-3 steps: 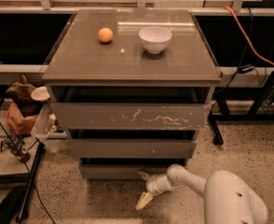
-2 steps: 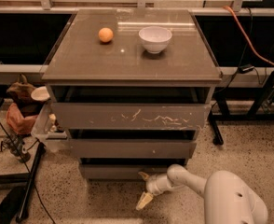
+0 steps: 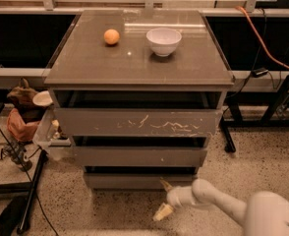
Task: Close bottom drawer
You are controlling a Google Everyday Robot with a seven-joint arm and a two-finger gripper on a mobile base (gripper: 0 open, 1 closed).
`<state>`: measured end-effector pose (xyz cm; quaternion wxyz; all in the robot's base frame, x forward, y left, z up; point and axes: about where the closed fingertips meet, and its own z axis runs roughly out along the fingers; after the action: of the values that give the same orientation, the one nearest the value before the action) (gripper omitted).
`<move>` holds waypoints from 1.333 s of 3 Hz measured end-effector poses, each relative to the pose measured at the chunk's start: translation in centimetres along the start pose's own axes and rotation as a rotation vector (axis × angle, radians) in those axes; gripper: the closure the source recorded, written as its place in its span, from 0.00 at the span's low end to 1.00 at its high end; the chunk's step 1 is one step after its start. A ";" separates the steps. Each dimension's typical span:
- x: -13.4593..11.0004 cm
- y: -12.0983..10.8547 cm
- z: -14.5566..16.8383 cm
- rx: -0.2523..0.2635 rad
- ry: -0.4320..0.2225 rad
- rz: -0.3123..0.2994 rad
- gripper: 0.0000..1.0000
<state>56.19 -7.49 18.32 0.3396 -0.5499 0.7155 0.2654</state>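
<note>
The bottom drawer (image 3: 134,180) is the lowest and smallest of three grey-brown fronts on the cabinet, plain and unmarked; it stands slightly out, with a dark gap above it. My gripper (image 3: 163,198) is low in front of it, at its right part, just above the floor. Its two yellowish fingertips (image 3: 162,212) are spread apart, one up near the drawer's lower edge and one down toward the floor, with nothing between them. The white arm (image 3: 218,204) comes in from the lower right.
The scratched top drawer (image 3: 137,122) and middle drawer (image 3: 139,155) also stand slightly out. An orange (image 3: 111,36) and a white bowl (image 3: 163,41) sit on the cabinet top. Bags, a bin and cables (image 3: 31,132) crowd the left; a black stand (image 3: 262,114) stands at right.
</note>
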 end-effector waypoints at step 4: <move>2.1 5.8 -36.0 0.621 0.237 0.287 0.00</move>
<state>43.26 -34.42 39.32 0.3645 -0.3416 0.8661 0.0149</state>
